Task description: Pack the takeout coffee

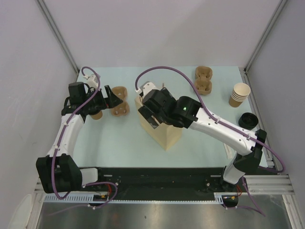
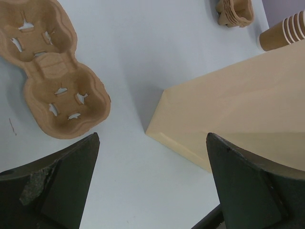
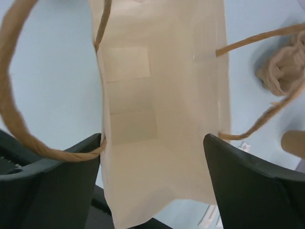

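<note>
A: Right claw [image 3: 152, 138] hangs straight over the mouth of the paper bag [image 3: 162, 95], fingers spread wide. Released, nothing in its grasp.

B: And the bag's pale folded floor shows right between those fingers. One twisted handle [image 3: 9, 105] loops out sideways and lies against one finger; the second handle trails off past the other finger.

A: Over to the left claw [image 2: 152, 138]. Also released, fingers far apart, bare tabletop [image 2: 143, 57] between them.

B: Just ahead of one fingertip lies a two-pocket pulp carrier [image 2: 52, 71], flat on the tabletop. Ahead of the other fingertip is the bag's side wall.

A: So where's the takeout coffee [image 1: 97, 115]?

B: Behind the left claw, tucked beside that arm's wrist. It's a small brown shape on the tabletop, partly covered by the arm. Upright or tipped, I can't tell. It's outside the bag and well apart from the right claw.

A: Beyond the right claw, on the side away from the left claw, sits a stack of cups [image 1: 239, 94], with a stack of carriers [image 1: 203, 79] near it.
</note>
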`<state>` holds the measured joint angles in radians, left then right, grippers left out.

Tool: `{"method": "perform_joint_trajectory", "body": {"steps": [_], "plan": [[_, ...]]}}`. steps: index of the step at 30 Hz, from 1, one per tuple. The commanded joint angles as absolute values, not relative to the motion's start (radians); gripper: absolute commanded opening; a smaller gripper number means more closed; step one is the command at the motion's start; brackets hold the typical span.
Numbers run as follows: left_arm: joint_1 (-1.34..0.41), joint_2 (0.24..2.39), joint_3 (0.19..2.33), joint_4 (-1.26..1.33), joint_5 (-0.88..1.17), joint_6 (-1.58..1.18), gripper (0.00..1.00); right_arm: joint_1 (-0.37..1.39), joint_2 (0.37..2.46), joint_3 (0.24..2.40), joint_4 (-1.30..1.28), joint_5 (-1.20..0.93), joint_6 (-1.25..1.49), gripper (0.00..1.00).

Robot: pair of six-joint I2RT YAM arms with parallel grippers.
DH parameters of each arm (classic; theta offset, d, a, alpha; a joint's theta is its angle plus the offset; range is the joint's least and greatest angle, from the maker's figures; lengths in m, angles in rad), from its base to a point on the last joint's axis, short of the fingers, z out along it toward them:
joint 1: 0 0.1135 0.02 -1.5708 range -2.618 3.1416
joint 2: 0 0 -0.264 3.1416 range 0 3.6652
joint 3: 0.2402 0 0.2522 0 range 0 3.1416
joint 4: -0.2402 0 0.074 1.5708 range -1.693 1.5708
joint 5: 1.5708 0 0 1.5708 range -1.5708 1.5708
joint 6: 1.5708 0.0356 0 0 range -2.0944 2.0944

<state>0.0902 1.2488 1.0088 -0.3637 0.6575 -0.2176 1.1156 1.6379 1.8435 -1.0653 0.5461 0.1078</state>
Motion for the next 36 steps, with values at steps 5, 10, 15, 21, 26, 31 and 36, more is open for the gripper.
{"method": "perform_joint_trajectory", "body": {"steps": [5, 10, 15, 21, 26, 31, 36], "plan": [[0.097, 1.250, 1.037, -0.363, 0.684, -0.204, 0.99, 1.024, 1.602, 2.085, -1.042, 0.126, -0.104, 1.00], [0.097, 1.275, 1.068, -0.371, 0.718, -0.187, 0.99, 0.931, 1.491, 2.099, -0.934, -0.034, -0.187, 1.00], [0.098, 1.308, 1.109, -0.377, 0.726, -0.170, 0.99, 0.709, 1.557, 2.192, -0.937, -0.099, -0.150, 1.00], [0.107, 1.367, 1.181, -0.429, 0.770, -0.141, 0.99, 0.577, 1.690, 2.263, -1.060, -0.326, -0.167, 1.00], [0.113, 1.400, 1.221, -0.474, 0.761, -0.106, 1.00, 0.549, 1.721, 2.263, -1.135, -0.471, -0.271, 1.00], [0.120, 1.411, 1.220, -0.474, 0.764, -0.107, 1.00, 0.537, 1.733, 2.221, -1.160, -0.517, -0.301, 0.96], [0.120, 1.420, 1.215, -0.460, 0.767, -0.127, 0.99, 0.531, 1.773, 2.201, -1.178, -0.492, -0.272, 0.72]]}}
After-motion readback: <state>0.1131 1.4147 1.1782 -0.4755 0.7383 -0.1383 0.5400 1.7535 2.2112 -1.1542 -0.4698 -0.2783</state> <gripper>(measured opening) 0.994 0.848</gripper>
